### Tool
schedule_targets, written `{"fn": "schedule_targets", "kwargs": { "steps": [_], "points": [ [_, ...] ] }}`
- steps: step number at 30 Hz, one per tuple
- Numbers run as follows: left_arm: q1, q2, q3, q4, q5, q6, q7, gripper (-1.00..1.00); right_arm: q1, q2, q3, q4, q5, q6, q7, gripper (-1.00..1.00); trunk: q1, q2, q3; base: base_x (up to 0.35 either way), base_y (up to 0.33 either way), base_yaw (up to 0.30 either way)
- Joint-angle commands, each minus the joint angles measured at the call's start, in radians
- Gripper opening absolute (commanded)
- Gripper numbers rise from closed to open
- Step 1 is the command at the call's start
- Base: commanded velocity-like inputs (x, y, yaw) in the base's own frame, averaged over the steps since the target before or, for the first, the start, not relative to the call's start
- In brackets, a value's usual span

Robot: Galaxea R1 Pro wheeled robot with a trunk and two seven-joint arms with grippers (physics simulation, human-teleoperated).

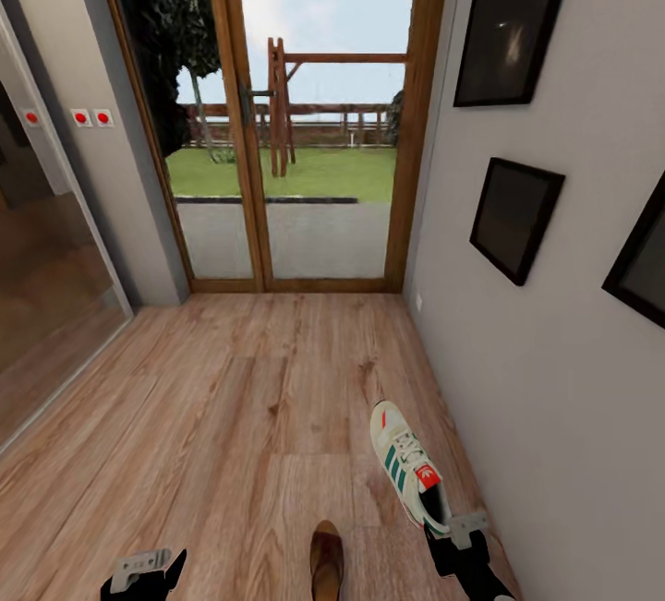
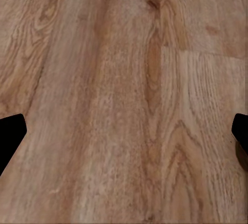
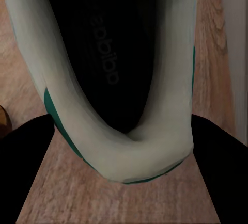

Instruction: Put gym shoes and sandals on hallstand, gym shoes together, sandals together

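Observation:
One gym shoe (image 1: 407,467), white with green stripes and a red tongue patch, is held toe-forward along the right wall above the corridor floor (image 1: 240,398). My right gripper (image 1: 456,527) is at its heel. In the right wrist view the heel (image 3: 129,152) fills the gap, with both fingers pressed against its sides, so the gripper is shut on it. A brown sandal (image 1: 326,559) lies on the planks near the bottom edge, left of that gripper. My left gripper (image 1: 143,571) hangs low at the lower left, open over bare wood (image 2: 124,100). The hallstand is out of view.
A glazed wooden door (image 1: 305,121) closes the corridor ahead. The grey right wall (image 1: 554,352) carries dark picture frames (image 1: 513,218) and runs close beside the shoe. A glass panel (image 1: 46,306) borders the left side. Wood floor stretches between me and the door.

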State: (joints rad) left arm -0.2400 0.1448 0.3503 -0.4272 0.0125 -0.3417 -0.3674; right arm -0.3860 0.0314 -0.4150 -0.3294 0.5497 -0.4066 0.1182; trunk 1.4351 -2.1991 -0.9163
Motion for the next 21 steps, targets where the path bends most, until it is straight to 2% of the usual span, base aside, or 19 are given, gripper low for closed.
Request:
{"fn": "schedule_targets", "kwargs": {
  "steps": [1,8,12,14,15,17,18,19,21],
  "points": [
    [-0.001,-0.001,0.007,0.001,0.001,0.000,-0.010,1.00,-0.001,0.001,-0.008,0.000,0.003,-0.003,0.008,-1.00,0.000,0.000,-0.001,0.226,-0.138,0.000],
    [-0.001,-0.001,0.007,0.000,0.001,0.000,-0.010,1.00,-0.001,0.005,-0.008,-0.001,0.003,-0.002,0.010,-1.00,0.000,0.000,-0.001,0.083,-0.044,0.000],
    [-0.008,-0.013,0.005,0.000,-0.005,0.004,0.038,1.00,-0.003,0.052,-0.002,-0.049,0.004,0.012,0.014,-1.00,0.000,0.000,-0.001,0.003,-0.001,0.000],
    [-0.012,-0.028,0.001,-0.001,-0.006,0.005,0.081,1.00,-0.011,0.082,0.001,-0.087,0.005,0.044,0.015,-1.00,0.000,0.000,-0.001,0.001,0.000,0.000],
    [-0.015,-0.043,-0.003,-0.002,-0.009,0.006,0.108,1.00,-0.022,0.103,0.004,-0.118,0.005,0.082,0.015,-1.00,0.000,0.000,-0.001,0.000,0.000,0.000],
    [-0.017,-0.059,-0.010,-0.003,-0.014,0.007,0.131,1.00,-0.037,0.125,0.010,-0.155,0.005,0.134,0.016,-1.00,0.000,0.000,-0.001,0.000,0.000,0.000],
    [-0.018,-0.072,-0.017,-0.007,-0.019,0.010,0.150,1.00,-0.055,0.143,0.021,-0.194,0.005,0.194,0.019,-1.00,0.000,0.000,-0.001,0.000,0.000,0.000],
    [-0.019,-0.076,-0.022,-0.009,-0.022,0.012,0.157,1.00,-0.065,0.143,0.029,-0.213,0.004,0.225,0.021,-1.00,0.000,0.000,-0.001,0.000,0.000,0.000],
    [-0.042,-0.087,-0.035,-0.010,-0.032,0.017,0.175,1.00,-0.106,0.143,0.074,-0.281,0.002,0.340,0.034,-1.00,0.000,0.000,-0.001,0.000,0.000,0.000]
  ]
}}
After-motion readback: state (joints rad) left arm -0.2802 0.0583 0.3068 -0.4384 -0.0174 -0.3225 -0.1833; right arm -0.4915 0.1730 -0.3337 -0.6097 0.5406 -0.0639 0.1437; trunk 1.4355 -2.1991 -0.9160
